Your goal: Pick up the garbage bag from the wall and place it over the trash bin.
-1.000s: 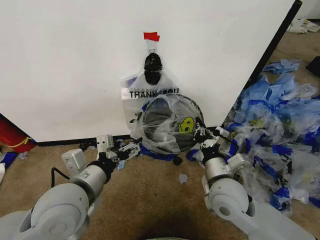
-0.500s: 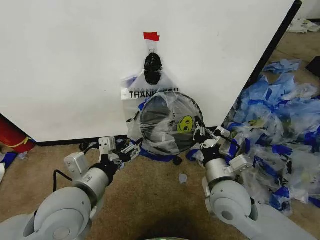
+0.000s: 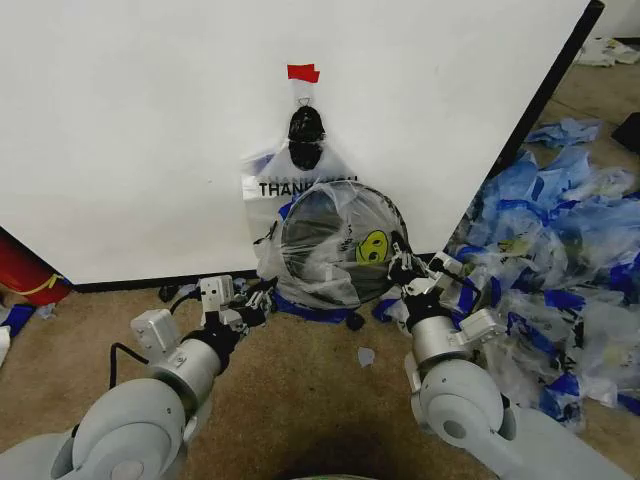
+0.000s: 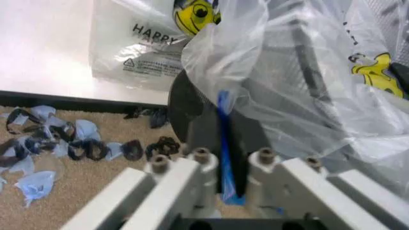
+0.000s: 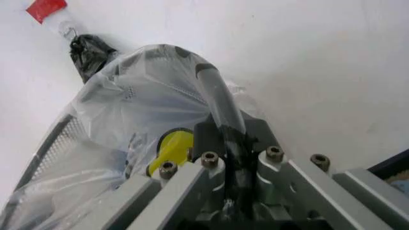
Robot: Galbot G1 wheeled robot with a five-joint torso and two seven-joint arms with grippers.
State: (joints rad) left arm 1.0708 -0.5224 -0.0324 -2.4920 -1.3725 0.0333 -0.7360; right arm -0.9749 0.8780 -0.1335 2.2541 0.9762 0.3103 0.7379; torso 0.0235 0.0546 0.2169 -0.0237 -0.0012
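**Bag going over the bin, both claws clamped**

Nearest me, I am holding with both arms low over the carpet [image 3: 300, 390]. My left gripper [image 3: 252, 300] is pinching a blue strip of the bag [image 4: 225, 139] at the bin's lower left edge; in the left wrist view the film is running straight down between the closed jaws. My right gripper [image 3: 403, 266] is clenching on the bin [image 3: 335, 245] at its right side, with the dark rim and the plastic over it both caught between the jaws in the right wrist view. I judge the two grips are opposed like this so one steadies the bin while the other is drawing the film taut around the rim.

The bin is lying tipped, mouth facing me, against the wall [image 3: 130, 130], and the clear bag is already draping across most of the opening, its smiley [image 3: 372, 247] showing near the right edge.

Beyond it, another printed bag [image 3: 290, 180] is hanging from the hook [image 3: 305, 125] under the red tape [image 3: 303, 72]. A heap of spare bags [image 3: 560, 260] is lying to my right.
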